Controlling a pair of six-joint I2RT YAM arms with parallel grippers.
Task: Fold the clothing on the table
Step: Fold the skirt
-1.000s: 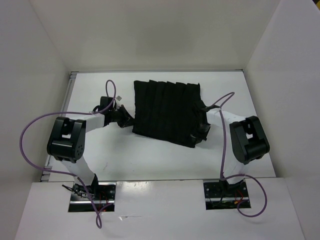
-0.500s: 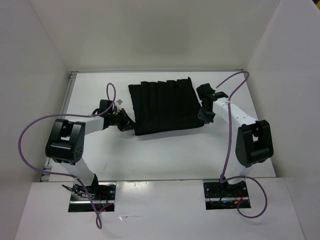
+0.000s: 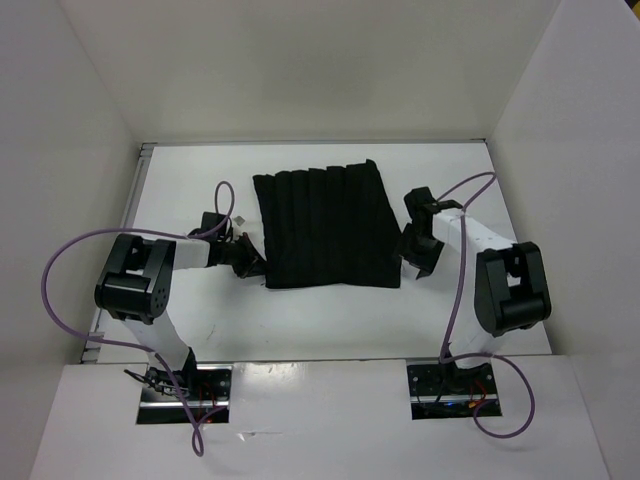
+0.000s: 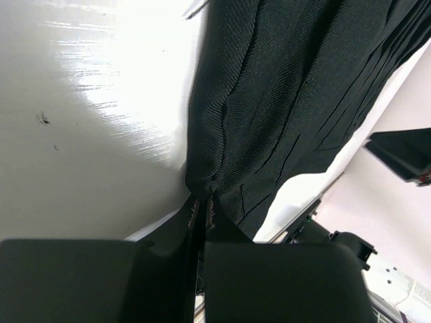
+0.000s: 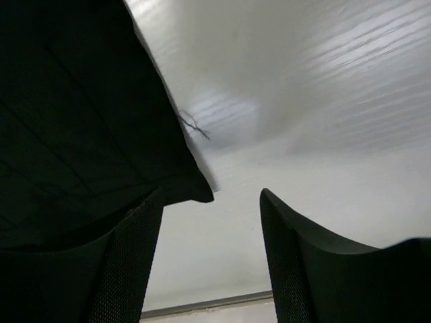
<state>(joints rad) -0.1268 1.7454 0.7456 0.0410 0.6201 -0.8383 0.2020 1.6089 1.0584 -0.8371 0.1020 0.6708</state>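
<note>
Lab rig: white walls [image 3: 300,70] around table [image 3: 320,322].

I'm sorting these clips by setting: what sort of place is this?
Probably a robot lab test cell, not a home: a white table boxed in by plain white walls, with a left arm and right arm bolted at its edge.

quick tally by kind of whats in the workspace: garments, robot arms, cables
black pleated fabric garment: 1
black-and-white robot arms: 2
purple cables: 2
total: 5
</note>
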